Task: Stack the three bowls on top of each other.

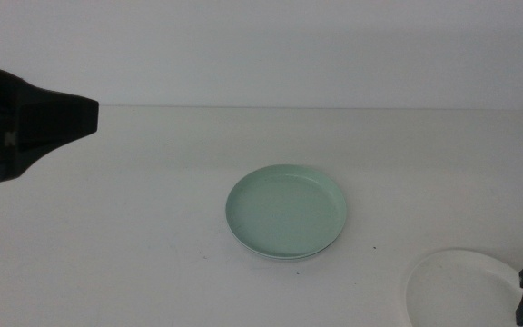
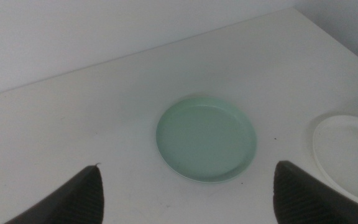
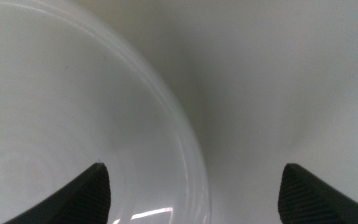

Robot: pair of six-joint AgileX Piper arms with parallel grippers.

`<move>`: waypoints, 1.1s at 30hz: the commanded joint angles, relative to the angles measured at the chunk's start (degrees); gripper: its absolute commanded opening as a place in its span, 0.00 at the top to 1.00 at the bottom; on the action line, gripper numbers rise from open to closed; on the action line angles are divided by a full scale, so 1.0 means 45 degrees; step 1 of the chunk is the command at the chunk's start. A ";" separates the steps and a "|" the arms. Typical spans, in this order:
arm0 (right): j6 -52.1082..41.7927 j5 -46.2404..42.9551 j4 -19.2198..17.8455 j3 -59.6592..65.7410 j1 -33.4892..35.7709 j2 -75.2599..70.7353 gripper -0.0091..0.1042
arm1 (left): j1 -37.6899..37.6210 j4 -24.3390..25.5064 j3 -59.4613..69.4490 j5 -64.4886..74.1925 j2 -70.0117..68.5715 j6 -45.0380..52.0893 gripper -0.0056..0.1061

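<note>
Just white table [image 1: 152, 254], pale wall [image 1: 261, 45].

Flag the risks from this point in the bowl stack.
1. The white bowl sits at the table's near right edge, partly out of the middle view; a nudge from the right gripper, open just over its rim, could push it off.
2. The rim is low and thin, so the fingers may slip.
3. Under the green bowl a second rim seems to show; an off-centre drop could shift that stack. The left gripper waits, open.
</note>
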 commanded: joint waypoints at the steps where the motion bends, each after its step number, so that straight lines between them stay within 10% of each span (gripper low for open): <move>1: -0.0098 -0.0463 0.0070 0.0032 -0.0102 0.0528 0.18 | 0.0012 -0.0011 0.0050 -0.0144 -0.0043 -0.0084 0.11; 12: 0.0249 -0.0872 -0.0082 0.0007 -0.0102 0.1288 0.93 | 0.0012 -0.0011 0.0050 -0.0144 -0.0043 -0.0084 0.11; 23: 0.0618 0.2338 -0.0951 -0.1705 -0.0102 -0.0486 0.94 | 0.0012 -0.0011 0.0050 -0.0144 -0.0043 -0.0084 0.11; 33: 0.0440 0.3874 0.1736 -0.5768 0.2164 -0.0266 0.94 | 0.0012 -0.0011 0.0050 -0.0144 -0.0043 -0.0084 0.11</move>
